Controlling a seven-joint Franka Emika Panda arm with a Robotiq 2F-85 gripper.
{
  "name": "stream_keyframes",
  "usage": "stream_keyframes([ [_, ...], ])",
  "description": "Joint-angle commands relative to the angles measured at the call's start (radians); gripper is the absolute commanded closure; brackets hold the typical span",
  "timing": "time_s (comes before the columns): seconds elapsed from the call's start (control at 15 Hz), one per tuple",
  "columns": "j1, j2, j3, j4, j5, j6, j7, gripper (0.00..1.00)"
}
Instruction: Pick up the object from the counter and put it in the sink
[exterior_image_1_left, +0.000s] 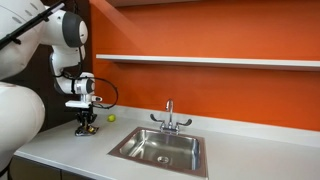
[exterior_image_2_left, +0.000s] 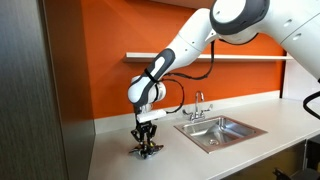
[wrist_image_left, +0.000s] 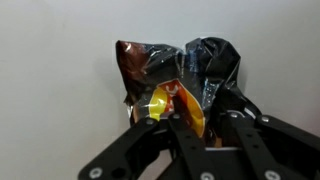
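The dark crinkled wrapper (wrist_image_left: 172, 70) with yellow patches lies on the pale desk (exterior_image_1_left: 75, 150), well apart from the sink (exterior_image_1_left: 175, 150) — the jaws reach down around it, but I cannot tell whether they clamp it. A small ball (exterior_image_1_left: 111, 118) sits nearby.

Object (wrist_image_left: 175, 75): glossy dark black-brown with pale crinkled highlights, and yellow and orange patches at the edge nearest the black gripper (wrist_image_left: 188, 118). Sink (exterior_image_1_left: 200, 155): bare silver steel. The faucet (exterior_image_1_left: 169, 115) behind it is chrome. Counter (exterior_image_1_left: 250, 160) around the sink: plain pale grey-white. Wall (exterior_image_1_left: 200, 30) behind the sink: flat saturated orange, crossed by a white shelf (exterior_image_1_left: 200, 61). Ball (exterior_image_1_left: 111, 118) on the counter beside the sink: yellow-green. Arm (exterior_image_2_left: 190, 45): white shells, black joints.
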Motion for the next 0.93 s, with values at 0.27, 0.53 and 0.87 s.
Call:
stream_keyframes([
  [0.27,0.013,0.008,-0.013,0.043,-0.016,-0.047,0.049,0.99],
  [0.53,0.016,-0.011,-0.013,0.043,-0.016,-0.063,0.066,0.99],
  [0.87,0.024,-0.067,-0.011,0.050,-0.018,-0.094,0.084,0.99],
])
